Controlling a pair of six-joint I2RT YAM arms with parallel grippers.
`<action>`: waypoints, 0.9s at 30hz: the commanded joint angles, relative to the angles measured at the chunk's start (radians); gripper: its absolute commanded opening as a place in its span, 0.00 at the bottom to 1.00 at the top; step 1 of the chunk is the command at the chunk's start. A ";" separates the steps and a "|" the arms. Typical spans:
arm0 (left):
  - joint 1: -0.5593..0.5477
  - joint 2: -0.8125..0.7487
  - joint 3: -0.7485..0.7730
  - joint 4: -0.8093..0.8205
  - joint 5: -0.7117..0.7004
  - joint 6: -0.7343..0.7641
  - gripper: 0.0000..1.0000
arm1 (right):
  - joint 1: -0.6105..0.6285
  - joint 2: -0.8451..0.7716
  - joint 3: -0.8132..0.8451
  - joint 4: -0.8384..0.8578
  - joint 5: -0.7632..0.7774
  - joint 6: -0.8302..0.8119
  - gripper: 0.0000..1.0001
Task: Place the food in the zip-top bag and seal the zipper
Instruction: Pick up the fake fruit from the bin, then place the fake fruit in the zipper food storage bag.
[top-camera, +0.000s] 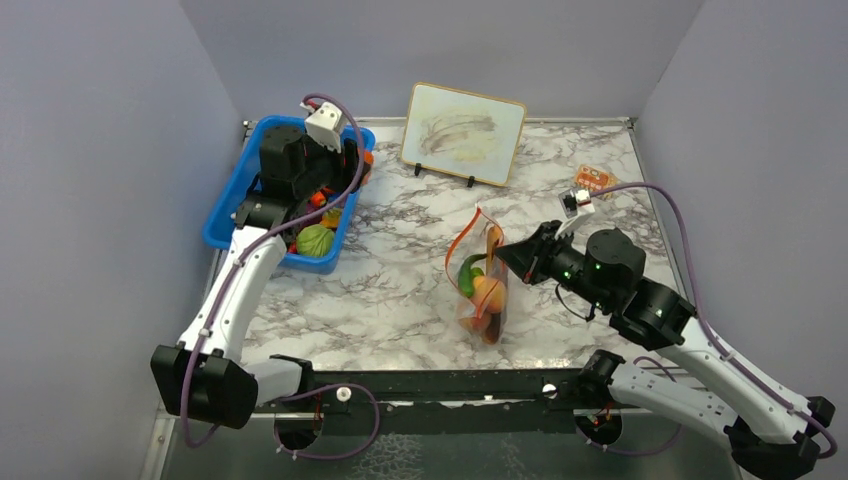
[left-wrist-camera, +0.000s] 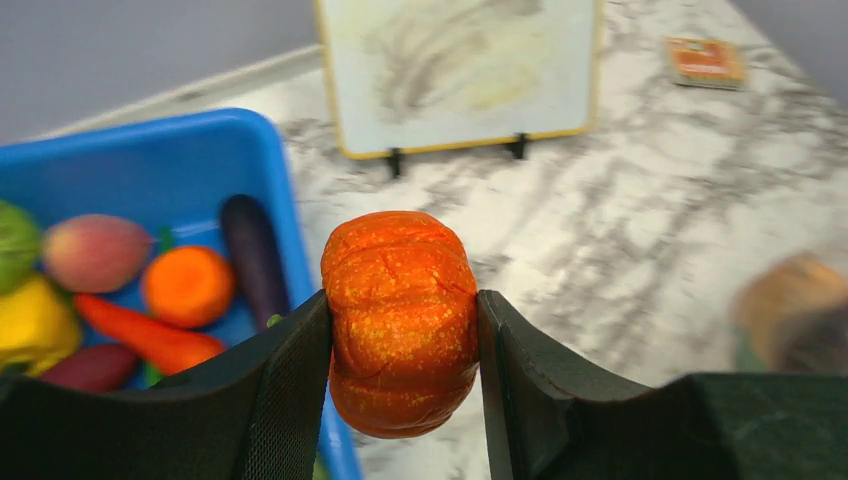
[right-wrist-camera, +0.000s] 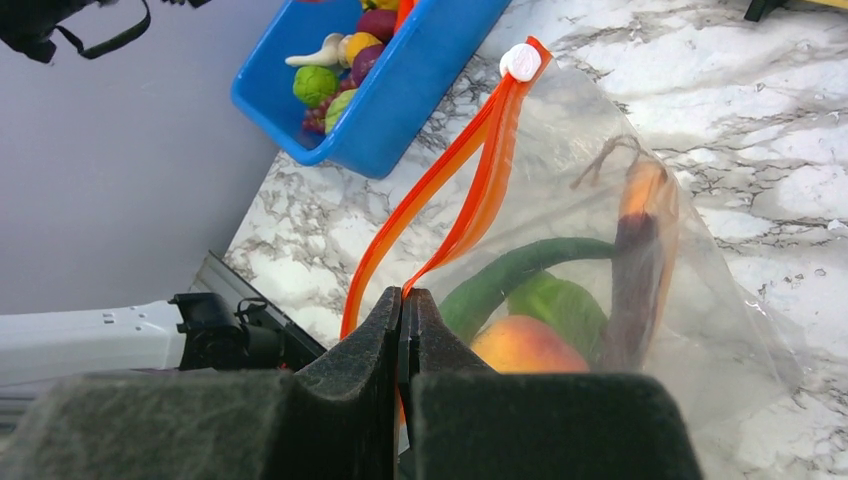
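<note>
Your left gripper (left-wrist-camera: 402, 330) clamps a ribbed orange pumpkin (left-wrist-camera: 400, 290) between its fingers, above the edge of the blue bin (left-wrist-camera: 150, 150), where more food (left-wrist-camera: 185, 285) lies. Your right gripper (right-wrist-camera: 404, 330), jaws pressed together, pinches the zipper (right-wrist-camera: 455, 190) of the zip-top bag (right-wrist-camera: 720, 290). The bag stands mid-way across the marble table (top-camera: 400, 270), mouth open, slider tab (right-wrist-camera: 520, 62) at the strip's far end, holding a peach (right-wrist-camera: 525, 345) and a green pepper (right-wrist-camera: 560, 305).
</note>
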 joint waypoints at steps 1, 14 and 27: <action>-0.007 -0.066 -0.127 0.159 0.417 -0.282 0.35 | 0.005 0.013 0.036 0.058 -0.033 0.018 0.01; -0.209 -0.189 -0.320 0.550 0.572 -0.687 0.32 | 0.005 0.048 0.030 0.068 -0.043 0.013 0.01; -0.425 -0.096 -0.344 0.583 0.478 -0.654 0.31 | 0.005 0.081 0.038 0.090 -0.049 0.007 0.01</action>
